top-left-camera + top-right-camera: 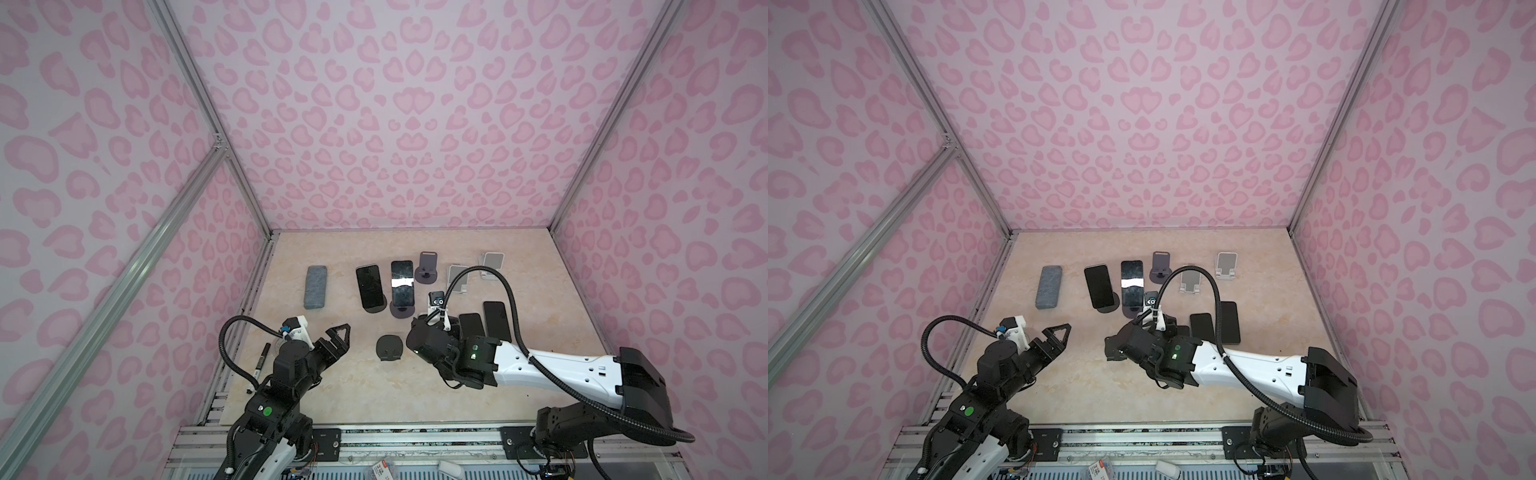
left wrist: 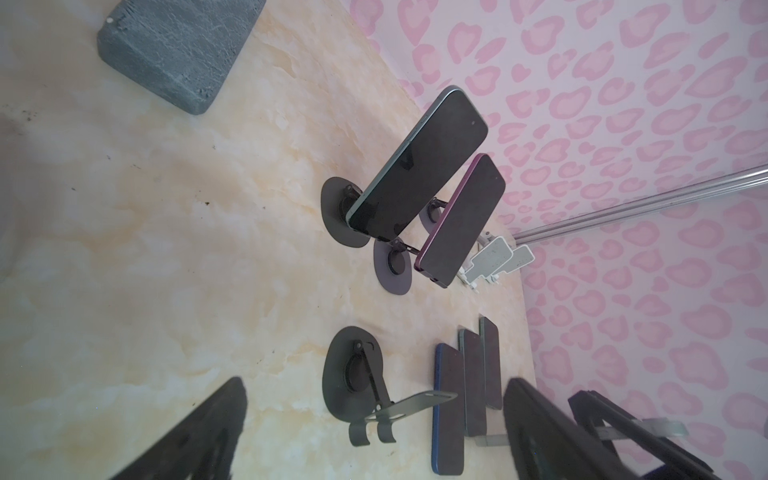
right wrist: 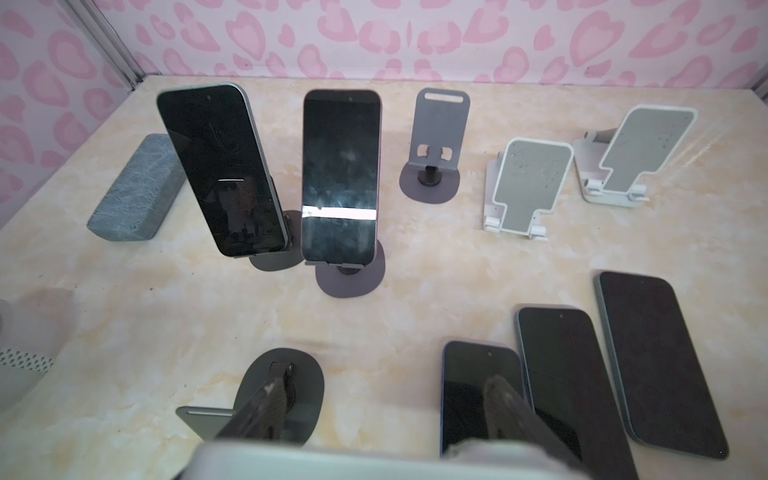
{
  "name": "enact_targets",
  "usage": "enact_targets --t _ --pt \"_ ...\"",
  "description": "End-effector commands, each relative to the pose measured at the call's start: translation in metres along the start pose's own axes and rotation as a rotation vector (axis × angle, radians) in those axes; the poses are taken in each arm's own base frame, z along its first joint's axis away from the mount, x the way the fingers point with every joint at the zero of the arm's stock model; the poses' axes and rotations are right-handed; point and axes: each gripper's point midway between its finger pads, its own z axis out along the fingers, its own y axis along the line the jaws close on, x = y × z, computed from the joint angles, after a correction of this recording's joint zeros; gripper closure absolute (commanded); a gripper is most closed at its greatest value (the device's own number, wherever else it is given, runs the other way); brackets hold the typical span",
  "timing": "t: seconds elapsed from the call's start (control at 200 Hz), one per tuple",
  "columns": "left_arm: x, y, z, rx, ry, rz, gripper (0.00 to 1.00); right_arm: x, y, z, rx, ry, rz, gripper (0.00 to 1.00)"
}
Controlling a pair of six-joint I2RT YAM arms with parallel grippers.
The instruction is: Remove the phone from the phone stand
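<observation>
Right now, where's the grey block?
In both top views, the grey block lies flat at far left, just left of the propped teal-edged phone.

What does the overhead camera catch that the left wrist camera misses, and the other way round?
Only a top view: the black marker pen, lying at the far left. Only the left wrist view: the thin hinged strut behind the purple-edged phone. Both: the grey stone-like block and the empty black round-based stand.

You have a left arm [image 1: 291, 370] and a right arm [image 1: 449, 353], each with black joint housings and a white forearm shell [image 1: 552, 368]. Near that shell: green light [image 1: 473, 355], ribbed black cable [image 1: 514, 316], white camera bracket [image 1: 434, 309].
</observation>
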Motion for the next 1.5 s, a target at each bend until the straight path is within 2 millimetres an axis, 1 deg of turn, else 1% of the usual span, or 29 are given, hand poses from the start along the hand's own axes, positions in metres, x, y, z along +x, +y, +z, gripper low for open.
enact_targets --t 0.0,0.13,0.285,0.5,0.61,0.715,0.8,0.88,1.095,1.15,1.215,1.29,1.365,1.495 --pt "-0.003 -0.001 0.003 -0.007 -0.009 0.023 0.01 0.010 0.008 0.009 -0.023 0.028 0.054 0.31" --pt "-0.002 0.002 0.010 -0.033 0.004 0.032 0.01 0.029 0.012 0.025 -0.025 0.085 0.063 0.30" --pt "-0.004 -0.005 0.020 -0.056 0.041 0.057 0.01 0.041 0.012 0.036 -0.022 0.126 0.079 0.30" --pt "0.010 -0.002 0.038 -0.090 0.136 0.049 0.01 0.060 0.009 0.052 -0.024 0.187 0.118 0.31" --pt "0.012 0.000 0.041 -0.104 0.150 0.052 0.01 0.072 0.011 0.059 -0.023 0.237 0.110 0.29" --pt "0.009 -0.003 0.043 -0.103 0.150 0.063 0.01 0.084 0.011 0.064 -0.015 0.305 0.107 0.29" --pt "0.007 -0.007 0.044 -0.099 0.151 0.065 0.01 0.091 0.011 0.067 -0.006 0.327 0.105 0.29" --pt "0.008 -0.010 0.045 -0.092 0.157 0.063 0.01 0.094 0.011 0.070 0.003 0.342 0.104 0.29" --pt "0.010 -0.010 0.046 -0.090 0.170 0.068 0.01 0.100 0.005 0.075 0.023 0.376 0.098 0.29" --pt "0.009 -0.009 0.046 -0.091 0.167 0.071 0.01 0.100 0.004 0.076 0.019 0.383 0.109 0.29" --pt "0.009 -0.009 0.045 -0.091 0.163 0.075 0.01 0.094 0.004 0.074 0.010 0.376 0.117 0.29" --pt "0.008 -0.010 0.045 -0.088 0.159 0.077 0.00 0.091 0.000 0.074 0.018 0.369 0.108 0.29" --pt "0.009 -0.009 0.045 -0.087 0.158 0.077 0.00 0.097 -0.006 0.078 0.026 0.399 0.104 0.29" --pt "0.009 -0.008 0.046 -0.090 0.161 0.086 0.00 0.106 -0.008 0.085 0.006 0.439 0.108 0.29"
